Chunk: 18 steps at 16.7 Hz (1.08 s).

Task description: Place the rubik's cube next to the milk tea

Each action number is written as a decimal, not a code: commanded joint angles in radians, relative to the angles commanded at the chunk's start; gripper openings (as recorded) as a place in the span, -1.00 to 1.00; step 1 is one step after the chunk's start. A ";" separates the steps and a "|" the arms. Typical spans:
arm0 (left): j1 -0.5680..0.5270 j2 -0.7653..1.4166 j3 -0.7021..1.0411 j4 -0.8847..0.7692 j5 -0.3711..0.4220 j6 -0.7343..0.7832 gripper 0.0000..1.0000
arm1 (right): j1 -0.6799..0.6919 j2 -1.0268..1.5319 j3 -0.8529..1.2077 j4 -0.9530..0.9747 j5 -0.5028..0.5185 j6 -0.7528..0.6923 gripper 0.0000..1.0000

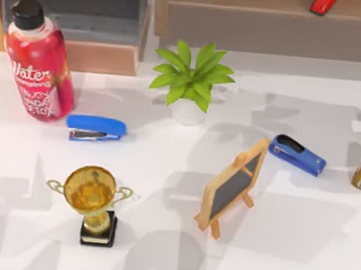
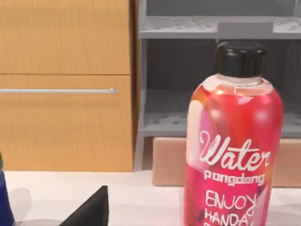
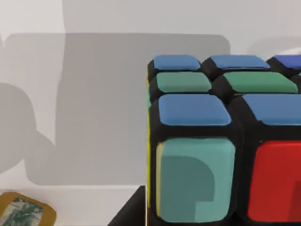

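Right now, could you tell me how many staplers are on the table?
2. One blue stapler lies toward the table's left, beside the red water bottle. The other stapler lies toward the right, just behind the small chalkboard. Others may be out of view.

A glossy, metallic gold finish is seen on the trophy (image 1: 90, 193), which is set on a dark, shiny base. The water bottle (image 1: 38, 66) is made of clear, glossy plastic with a matt black cap. Smooth blue plastic covers both staplers (image 1: 96, 127) (image 1: 297, 155). The small chalkboard (image 1: 232, 185) is framed in pale wood around a matt grey slate. The table (image 1: 297, 246) is smooth and white. The rubik's cube (image 3: 221, 141) shows smooth coloured tiles in black plastic.
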State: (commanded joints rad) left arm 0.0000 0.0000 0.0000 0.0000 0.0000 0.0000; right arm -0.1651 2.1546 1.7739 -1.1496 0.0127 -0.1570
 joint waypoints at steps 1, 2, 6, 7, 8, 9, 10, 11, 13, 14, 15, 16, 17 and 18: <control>0.000 0.000 0.000 0.000 0.000 0.000 1.00 | -0.004 0.009 -0.009 0.002 0.001 0.000 -1.00; 0.000 0.000 0.000 0.000 0.000 0.000 1.00 | -0.007 0.018 -0.017 0.003 0.002 0.000 -1.00; 0.000 0.000 0.000 0.000 0.000 0.000 1.00 | -0.007 0.019 -0.018 0.003 0.002 0.000 -1.00; 0.000 0.000 0.000 0.000 0.000 0.000 1.00 | -0.007 0.019 -0.018 0.003 0.002 0.000 -0.85; 0.000 0.000 0.000 0.000 0.000 0.000 1.00 | -0.007 0.019 -0.018 0.003 0.002 0.000 -0.70; 0.000 0.000 0.000 0.000 0.000 0.000 1.00 | -0.007 0.019 -0.018 0.003 0.002 0.000 -0.55; 0.000 0.000 0.000 0.000 0.000 0.000 1.00 | -0.007 0.019 -0.018 0.003 0.002 0.000 -0.40; 0.000 0.000 0.000 0.000 0.000 0.000 1.00 | -0.007 0.019 -0.018 0.003 0.002 0.000 -0.25; 0.000 0.000 0.000 0.000 0.000 0.000 1.00 | -0.007 0.019 -0.018 0.003 0.002 0.000 0.06; 0.000 0.000 0.000 0.000 0.000 0.000 1.00 | -0.007 0.019 -0.018 0.003 0.002 0.000 0.21; 0.000 0.000 0.000 0.000 0.000 0.000 1.00 | -0.007 0.019 -0.018 0.003 0.002 0.000 0.36; 0.000 0.000 0.000 0.000 0.000 0.000 1.00 | -0.007 0.019 -0.018 0.003 0.002 0.000 0.51; 0.000 0.000 0.000 0.000 0.000 0.000 1.00 | -0.007 0.019 -0.018 0.003 0.002 0.000 0.66; 0.000 0.000 0.000 0.000 0.000 0.000 1.00 | -0.007 0.019 -0.018 0.003 0.002 0.000 0.81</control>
State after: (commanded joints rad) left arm 0.0000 0.0000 0.0000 0.0000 0.0000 0.0000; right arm -0.1725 2.1739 1.7559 -1.1463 0.0145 -0.1575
